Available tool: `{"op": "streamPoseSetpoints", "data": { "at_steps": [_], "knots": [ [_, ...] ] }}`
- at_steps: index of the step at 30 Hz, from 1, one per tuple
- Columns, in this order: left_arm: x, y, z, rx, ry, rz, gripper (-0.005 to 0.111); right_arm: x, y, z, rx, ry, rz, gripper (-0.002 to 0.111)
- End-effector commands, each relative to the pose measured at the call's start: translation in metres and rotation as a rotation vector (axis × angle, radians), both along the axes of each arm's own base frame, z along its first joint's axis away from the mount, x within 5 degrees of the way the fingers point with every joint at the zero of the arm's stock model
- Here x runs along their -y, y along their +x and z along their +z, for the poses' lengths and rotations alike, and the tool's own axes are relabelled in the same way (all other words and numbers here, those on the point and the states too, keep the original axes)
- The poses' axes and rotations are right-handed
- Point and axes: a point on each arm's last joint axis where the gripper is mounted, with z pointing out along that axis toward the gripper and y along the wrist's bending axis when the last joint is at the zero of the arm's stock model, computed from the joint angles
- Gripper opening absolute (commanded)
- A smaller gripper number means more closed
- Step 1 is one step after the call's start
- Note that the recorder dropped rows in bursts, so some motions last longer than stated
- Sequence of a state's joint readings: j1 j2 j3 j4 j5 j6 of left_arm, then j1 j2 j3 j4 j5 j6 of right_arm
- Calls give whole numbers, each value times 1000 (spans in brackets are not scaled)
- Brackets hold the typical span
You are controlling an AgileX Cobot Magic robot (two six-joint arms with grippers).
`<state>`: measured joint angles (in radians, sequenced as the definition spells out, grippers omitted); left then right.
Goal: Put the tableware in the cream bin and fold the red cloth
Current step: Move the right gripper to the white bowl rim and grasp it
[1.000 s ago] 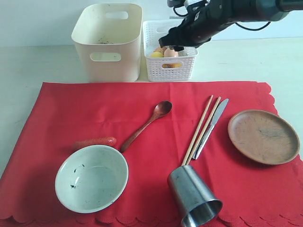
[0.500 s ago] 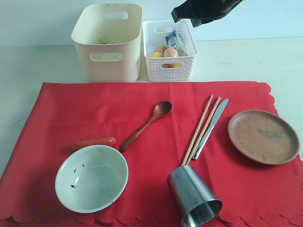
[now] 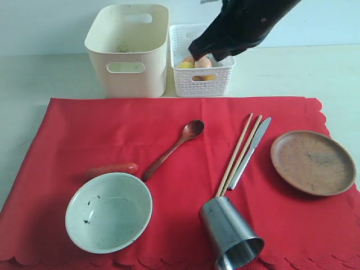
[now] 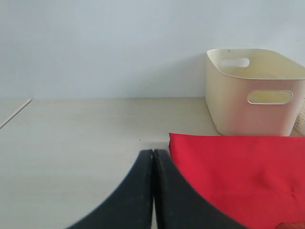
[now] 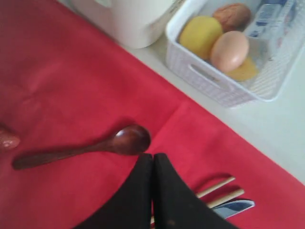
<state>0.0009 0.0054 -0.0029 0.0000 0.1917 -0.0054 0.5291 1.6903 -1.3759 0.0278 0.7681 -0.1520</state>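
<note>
Pale tabletop [image 3: 34,73] against a plain light wall fills the scene, and the red cloth [image 3: 112,124] lies spread flat across the lower two thirds of the exterior frame. By my reading none of the task is done yet. The cream bin [image 3: 135,84], upper left of centre and just past the cloth's far edge, shows only a few dark specks inside and no tableware.

All six pieces lie on the cloth:
- the pale green bowl [image 3: 108,218] is at lower left
- the steel cup [image 3: 228,230] is tipped on its side at lower centre, mouth toward the bottom edge
- the wooden spoon [image 3: 174,147] is in the middle
- the chopsticks [image 3: 239,154] and the knife [image 3: 251,151] lie side by side right of centre
- the wooden plate [image 3: 312,162] is near the cloth's right edge

A sausage [image 3: 112,169] lies just above the bowl. The white basket [image 3: 202,84], just right of the bin, holds an egg [image 3: 203,63], a lemon [image 3: 186,64] and other food.

The right gripper [image 5: 153,160] hangs over the basket's front at upper centre-right, its jaws pressed together with nothing between them. The left gripper [image 4: 153,155], seen only in its wrist view, is likewise closed and empty, by a corner of the cloth.

What is left, I judge: every piece has to go into the bin, the sausage has to come off the cloth, and then the cloth can be folded
</note>
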Motion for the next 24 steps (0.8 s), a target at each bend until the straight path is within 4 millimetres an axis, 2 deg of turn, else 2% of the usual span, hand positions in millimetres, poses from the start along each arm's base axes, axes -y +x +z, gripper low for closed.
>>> {"op": "streamPoseSetpoints", "data": {
  "at_steps": [1,5,7,12,15,18,22,24],
  "knots": [
    [0,0,0,7,-6,2,2,-24,-20,-10,-18,-20,94,0],
    [0,0,0,7,-6,2,2,-46,-30,-27,-57,-38,146,1],
    [0,0,0,7,-6,2,2,-57,-34,-37,-90,-36,136,6],
    [0,0,0,7,-6,2,2,-81,-44,-64,-150,-62,157,33],
    [0,0,0,7,-6,2,2,-96,-54,-80,-177,-91,205,52],
    [0,0,0,7,-6,2,2,-113,-66,-97,-184,-135,304,64],
    [0,0,0,7,-6,2,2,-132,-79,-116,-207,-125,392,65],
    [0,0,0,7,-6,2,2,-136,-79,-123,-215,-103,407,65]
  ]
}}
